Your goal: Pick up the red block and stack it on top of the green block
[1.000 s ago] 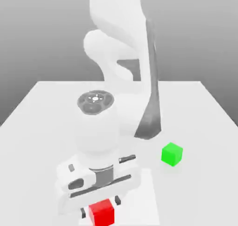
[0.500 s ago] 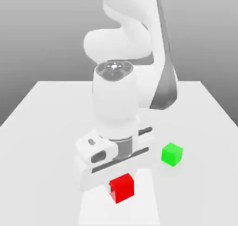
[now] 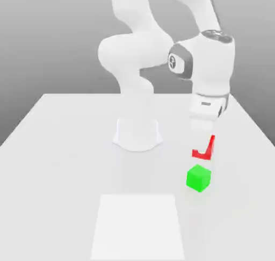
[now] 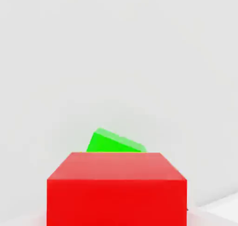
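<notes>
Since a second ago the arm has swung away from the near edge of the table [image 3: 53, 142], where it stooped over the red block [image 3: 206, 150] at about 6 o'clock in the exterior view, and now stands tall toward that view's right. With it the red block has left the pale square patch [image 3: 138, 225] and travelled up to roughly 3 o'clock of the table's middle.

Going across the exterior view from its left: bare white tabletop first, then the arm's round base [image 3: 137, 133] near the centre with the pale patch below it at 6 o'clock, then the wrist and hand hanging down on the right. The gripper [image 3: 203, 142] is clenched on the red block, its pale fingers covering much of the cube so that only a red edge and corner show. The block hangs clear of the table, just above the green block [image 3: 198, 178] and apart from it; the green block rests on the table at 6 o'clock of the red one.

From the hand view the red block [image 4: 116, 188] sits closest, with the green block [image 4: 114, 142] peeking out past its far edge.
</notes>
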